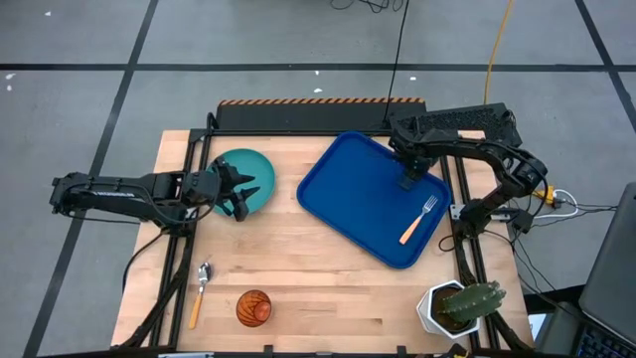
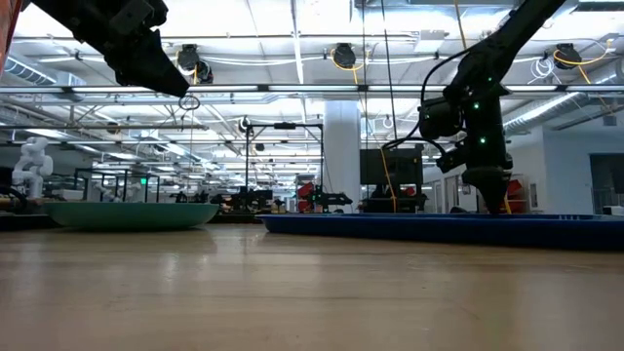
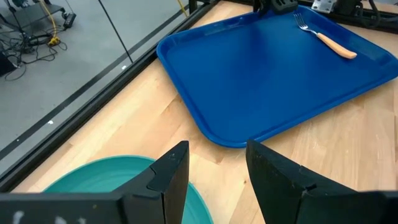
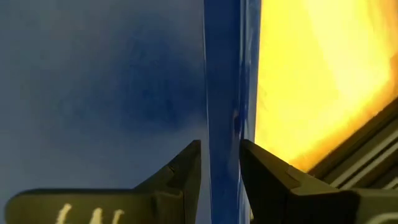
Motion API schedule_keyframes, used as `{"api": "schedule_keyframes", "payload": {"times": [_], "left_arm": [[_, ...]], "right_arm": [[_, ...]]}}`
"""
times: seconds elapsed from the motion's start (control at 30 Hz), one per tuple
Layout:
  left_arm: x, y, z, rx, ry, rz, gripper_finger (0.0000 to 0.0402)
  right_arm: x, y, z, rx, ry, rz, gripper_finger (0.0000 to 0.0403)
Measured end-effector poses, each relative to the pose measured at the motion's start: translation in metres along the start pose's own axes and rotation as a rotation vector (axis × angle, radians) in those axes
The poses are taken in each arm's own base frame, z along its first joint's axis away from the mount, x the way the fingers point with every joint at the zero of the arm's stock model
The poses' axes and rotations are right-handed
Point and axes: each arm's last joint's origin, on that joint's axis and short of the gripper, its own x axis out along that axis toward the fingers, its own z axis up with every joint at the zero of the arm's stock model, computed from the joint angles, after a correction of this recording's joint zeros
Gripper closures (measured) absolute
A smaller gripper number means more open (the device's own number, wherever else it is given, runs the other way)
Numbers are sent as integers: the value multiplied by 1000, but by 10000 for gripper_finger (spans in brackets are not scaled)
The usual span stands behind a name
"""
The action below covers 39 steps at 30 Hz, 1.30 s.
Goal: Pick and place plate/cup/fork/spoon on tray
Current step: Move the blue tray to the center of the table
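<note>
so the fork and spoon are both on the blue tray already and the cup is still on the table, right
Not quite. Only the fork lies on the blue tray. The spoon is on the bare wood table, beside the cup, which does stand on the table as you say. The high view shows this.

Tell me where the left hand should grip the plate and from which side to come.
Grip the plate at its low rim on the side nearest the tray. The left hand hovers there already, open, rim between the fingers in its wrist view. Come down from above, probably: the plate lies flat, so only its edge offers a pinch.
</note>
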Motion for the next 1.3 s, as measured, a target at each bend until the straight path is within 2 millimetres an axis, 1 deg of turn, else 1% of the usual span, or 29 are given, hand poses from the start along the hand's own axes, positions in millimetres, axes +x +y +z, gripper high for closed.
{"api": "schedule_keyframes", "payload": {"times": [0.17,0.53,0.67,0.9,1.3], "left_arm": [[0,0,0,0,0,0,238],[0,0,0,-1,0,0,238],[0,0,0,-1,0,0,238],[0,0,0,-5,0,0,238],[0,0,0,-3,1,-1,238]], "right_arm": [[3,-1,-1,-7,-5,-56,300],[9,3,-5,-60,-2,-19,300],[9,6,-6,-122,-9,59,300],[9,17,-5,-283,-26,104,300],[2,39,0,-494,-97,82,300]]}}
